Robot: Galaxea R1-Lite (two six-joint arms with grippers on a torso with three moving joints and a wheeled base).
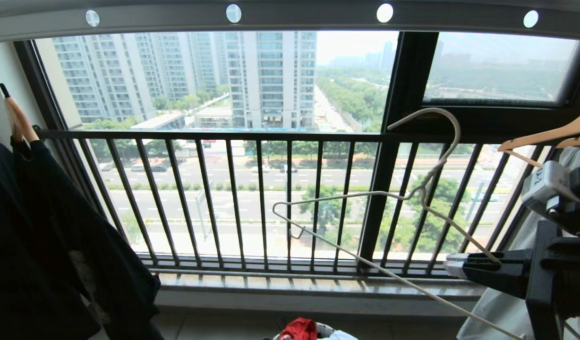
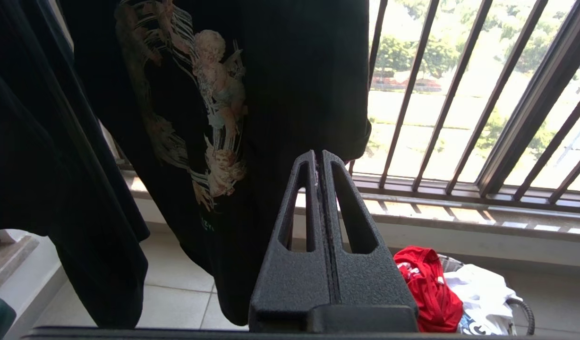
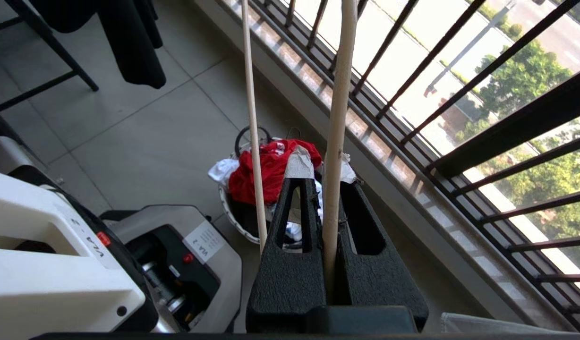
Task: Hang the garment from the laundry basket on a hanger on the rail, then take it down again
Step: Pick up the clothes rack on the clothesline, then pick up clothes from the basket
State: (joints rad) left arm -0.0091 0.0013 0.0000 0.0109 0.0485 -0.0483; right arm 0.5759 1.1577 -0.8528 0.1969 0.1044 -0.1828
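Observation:
My right gripper [image 1: 453, 267] is shut on one arm of the thin white wire hanger [image 1: 346, 196], near the right side of the window. The hanger hangs tilted in the air, its hook [image 1: 453, 127] well below the grey holed rail [image 1: 290, 19] overhead and touching nothing. In the right wrist view the wire [image 3: 337, 118] runs up from between the closed jaws. The red garment [image 3: 266, 172] lies crumpled in the laundry basket [image 3: 226, 208] on the floor under the window. It also shows as a red heap [image 2: 427, 288] past my left gripper [image 2: 318, 156], which is shut and empty, low beside the black shirt.
A black shirt [image 1: 58, 245] hangs on a wooden hanger at the left. At the right, wooden hangers [image 1: 550, 134] carry a pale garment [image 1: 502, 302]. The dark barred window railing [image 1: 252, 198] stands ahead. A white T-shirt [image 2: 479, 293] shares the basket. My base [image 3: 82, 264] is beside it.

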